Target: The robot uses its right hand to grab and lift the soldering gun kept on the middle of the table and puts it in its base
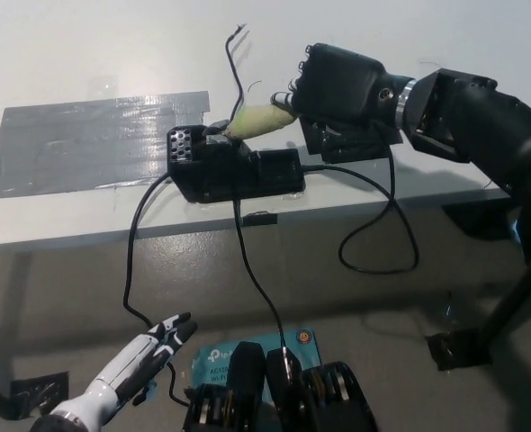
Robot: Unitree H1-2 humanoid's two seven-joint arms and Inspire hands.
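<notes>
The right hand point(337, 85) has its fingers closed around the rear of the soldering gun point(258, 120), whose pale handle slants down with its tip at, and apparently already entering, the black base point(234, 169) near the table point(58, 54) edge; seating and release remain. The left hand point(153, 351) hangs low below the table, fingers apart and empty

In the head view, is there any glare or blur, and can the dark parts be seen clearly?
Head view: the grey tape patch shines with glare from overhead light; the white table looks washed out; the right hand and the black base merge into dark shapes with few details; the soldering gun is slightly soft; the left hand, low at the left, is a little blurred.
</notes>
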